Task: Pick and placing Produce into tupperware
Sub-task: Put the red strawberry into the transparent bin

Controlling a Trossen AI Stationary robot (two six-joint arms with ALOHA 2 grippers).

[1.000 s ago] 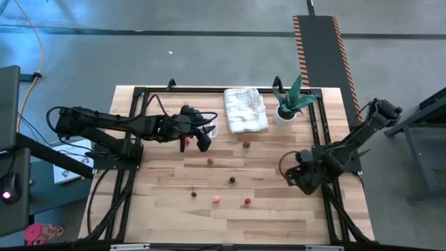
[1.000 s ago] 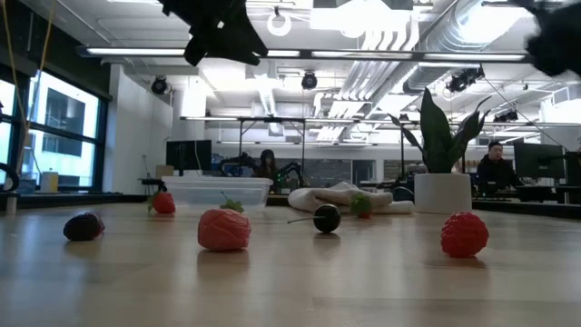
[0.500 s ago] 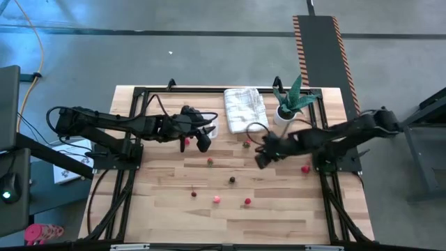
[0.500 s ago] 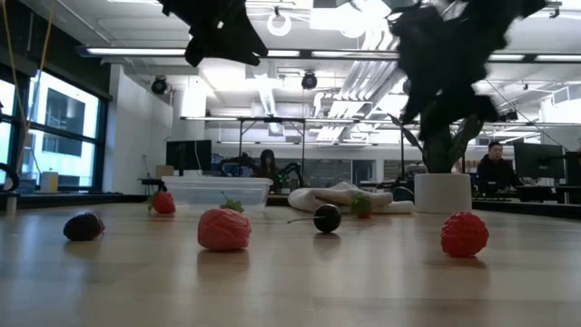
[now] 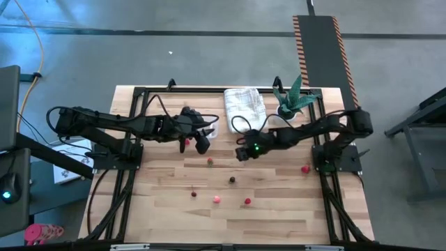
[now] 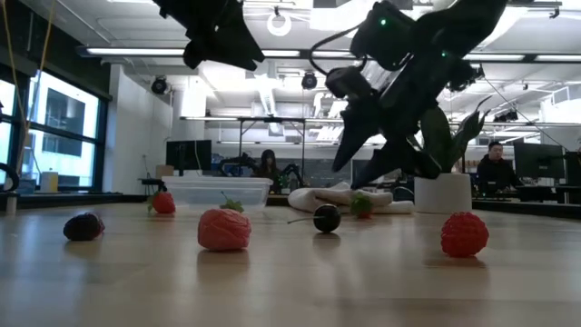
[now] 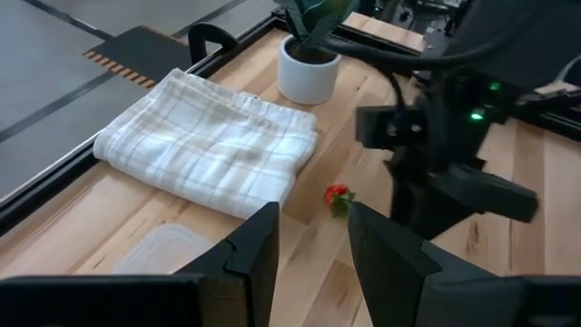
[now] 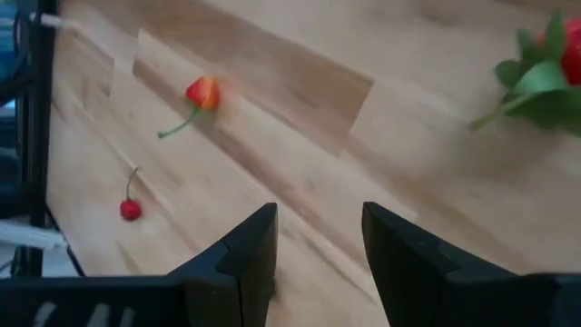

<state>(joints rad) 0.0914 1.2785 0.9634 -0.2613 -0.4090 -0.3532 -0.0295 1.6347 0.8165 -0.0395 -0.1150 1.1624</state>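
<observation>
No brand, label or writing can be read. The tupperware point(image 5: 209, 130) is set just beside the folded cloth point(image 5: 245, 109). The left gripper point(image 5: 203, 143) is held above it, fingers apart, empty. The right gripper point(image 5: 242, 153) is held near the cloth, fingers parted, empty. The produce point(image 5: 217, 199) is scattered about, one strawberry close to the cloth.
</observation>
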